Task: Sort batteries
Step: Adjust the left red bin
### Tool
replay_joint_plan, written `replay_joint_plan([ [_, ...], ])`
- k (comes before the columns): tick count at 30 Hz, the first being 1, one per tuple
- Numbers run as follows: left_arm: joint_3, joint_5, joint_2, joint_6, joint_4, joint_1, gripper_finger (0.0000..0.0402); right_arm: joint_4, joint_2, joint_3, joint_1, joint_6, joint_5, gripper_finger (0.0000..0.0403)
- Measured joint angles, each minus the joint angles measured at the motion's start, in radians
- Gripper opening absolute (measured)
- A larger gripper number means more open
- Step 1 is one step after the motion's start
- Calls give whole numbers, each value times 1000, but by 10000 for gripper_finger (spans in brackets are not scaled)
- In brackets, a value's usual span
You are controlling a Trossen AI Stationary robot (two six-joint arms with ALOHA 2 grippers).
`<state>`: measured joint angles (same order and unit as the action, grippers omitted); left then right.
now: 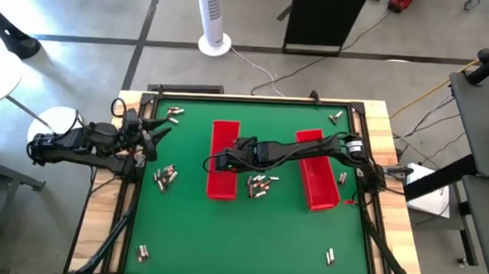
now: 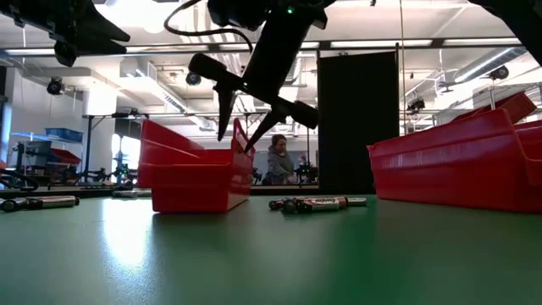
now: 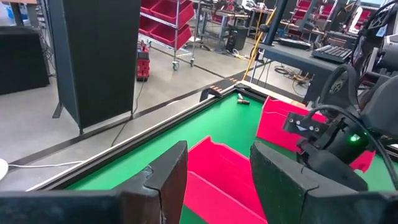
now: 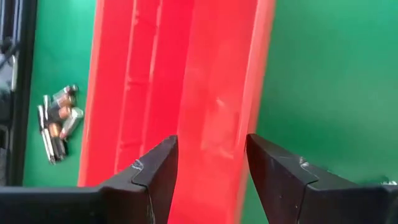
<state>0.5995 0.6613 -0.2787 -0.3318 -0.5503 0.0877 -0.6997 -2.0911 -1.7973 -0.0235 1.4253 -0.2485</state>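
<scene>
At the right side wall of the left-hand red tray (image 1: 223, 165), the right gripper (image 1: 217, 162) has its jaws apart, with that wall between them; in the right wrist view only the tray's red floor and its near wall show in the gap. My reading is that this is a step to shift the tray itself: the jaws stand astride its side wall, and no battery can be made out inside the tray from any view.

A cluster of batteries (image 1: 260, 185) lies on the green table (image 1: 248, 236) just beside the gripper, between the two trays. Another pile of batteries (image 4: 57, 121) lies past the tray's far wall from the jaws, and more are scattered near the table's corners. The second red tray (image 1: 317, 169) sits under the right arm's forearm, well behind the jaws.

The left gripper (image 3: 217, 180) waits at the table's left edge, jaws apart and empty.

Next, I judge, the right gripper must stay at the tray wall and shift and turn the tray.
</scene>
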Motion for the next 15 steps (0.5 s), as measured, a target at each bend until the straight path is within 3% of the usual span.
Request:
replay_joint_plan([
  [11,0,0,-1,-18,0,0,155,65,0,0,3,-91,39,183],
  [15,0,0,-1,-22,0,0,155,46,0,1,14,-115,0,183],
])
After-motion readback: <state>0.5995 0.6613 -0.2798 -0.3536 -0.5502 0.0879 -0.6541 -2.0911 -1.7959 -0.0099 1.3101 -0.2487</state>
